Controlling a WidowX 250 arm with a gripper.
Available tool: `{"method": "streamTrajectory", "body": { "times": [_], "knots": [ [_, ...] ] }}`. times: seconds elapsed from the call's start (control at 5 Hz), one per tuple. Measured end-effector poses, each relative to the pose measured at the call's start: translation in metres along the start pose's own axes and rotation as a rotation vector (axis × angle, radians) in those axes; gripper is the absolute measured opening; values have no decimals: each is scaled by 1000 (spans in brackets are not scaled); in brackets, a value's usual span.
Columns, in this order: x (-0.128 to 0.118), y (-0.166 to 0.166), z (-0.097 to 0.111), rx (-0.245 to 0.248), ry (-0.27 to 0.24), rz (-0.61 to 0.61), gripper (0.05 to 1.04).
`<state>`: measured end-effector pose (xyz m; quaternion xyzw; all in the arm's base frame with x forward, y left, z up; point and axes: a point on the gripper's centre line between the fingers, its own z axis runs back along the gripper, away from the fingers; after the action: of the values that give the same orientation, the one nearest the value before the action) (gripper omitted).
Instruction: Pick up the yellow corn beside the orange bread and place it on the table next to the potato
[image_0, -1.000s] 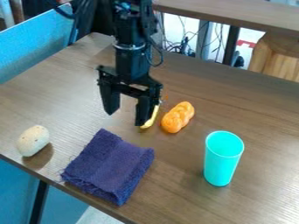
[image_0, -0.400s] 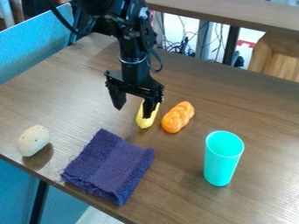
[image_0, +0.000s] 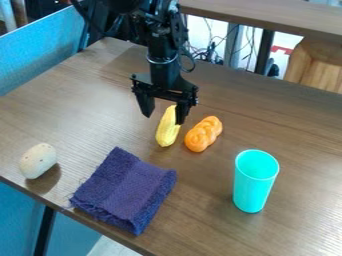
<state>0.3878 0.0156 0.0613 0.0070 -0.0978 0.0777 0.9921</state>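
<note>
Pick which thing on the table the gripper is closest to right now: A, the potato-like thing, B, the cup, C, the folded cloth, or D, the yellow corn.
D: the gripper hangs right over the yellow corn, with the others farther off.

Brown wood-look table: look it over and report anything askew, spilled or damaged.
The dark purple fabric cloth looks slightly worn: loose threads stick out at its left corner, near the edge of the table. Otherwise nothing stands out; the turquoise plastic cup stands upright, and I see no spill.

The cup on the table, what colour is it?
The cup is bright turquoise, seen best in the camera view.
</note>
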Motion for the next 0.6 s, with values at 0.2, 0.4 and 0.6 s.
{"method": "streamTrajectory", "body": {
  "times": [0.2, 0.4, 0.6],
  "knots": [
    [6, -3, -2, -11, 11, 32, 1001],
    [2, -1, -25, 17, 78, 56, 1001],
    [3, 3, -38, 97, 135, 51, 1000]
  ]
}}
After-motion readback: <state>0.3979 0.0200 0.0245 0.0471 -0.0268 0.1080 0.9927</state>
